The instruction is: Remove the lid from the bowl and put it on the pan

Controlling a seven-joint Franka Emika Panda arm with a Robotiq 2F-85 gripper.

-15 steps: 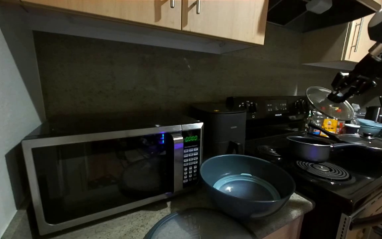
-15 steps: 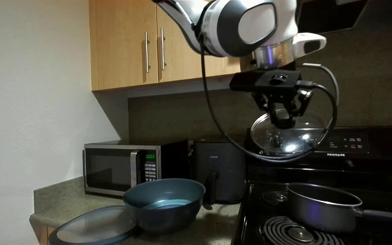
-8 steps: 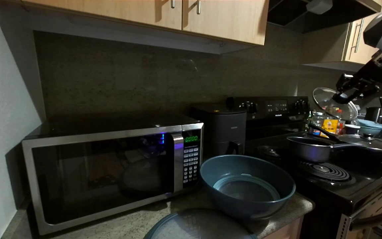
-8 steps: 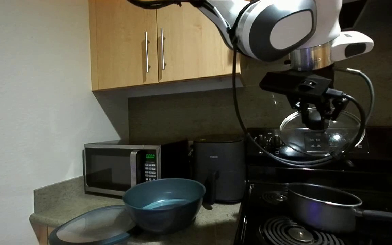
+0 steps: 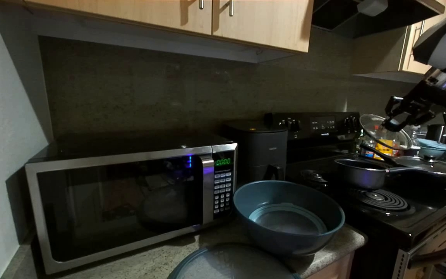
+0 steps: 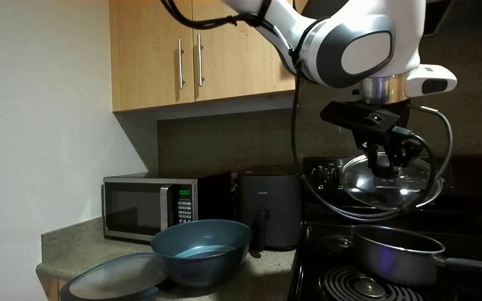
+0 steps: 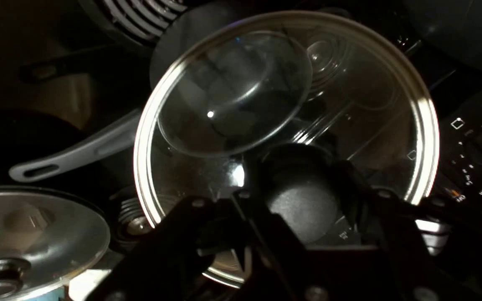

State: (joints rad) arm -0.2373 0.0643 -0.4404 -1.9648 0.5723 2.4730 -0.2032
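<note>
The lid (image 6: 358,184) is clear glass with a shiny metal rim and a dark knob (image 7: 303,213). My gripper (image 6: 385,167) is shut on that knob, and the lid hangs tilted in the air. In both exterior views it stays above the stove, higher than the pan (image 6: 396,263), a dark grey pot with a long handle (image 7: 86,148). Through the glass in the wrist view, the pan's round opening shows partly off to one side of the lid's middle. The blue-grey bowl (image 6: 201,269) stands uncovered on the counter, a paler ring at its bottom.
A blue-rimmed lid (image 6: 115,276) leans by the bowl. Behind are a microwave (image 5: 130,201) and an air fryer (image 6: 270,213). A covered skillet (image 5: 436,166) sits beside the pan. Burner coils (image 6: 366,286) lie in front. A cable (image 6: 295,138) loops down from the arm.
My gripper has carried the lid to the right in an exterior view, then lowered it toward the stove. The pan, bowl and blue-rimmed lid have stayed where they were.
</note>
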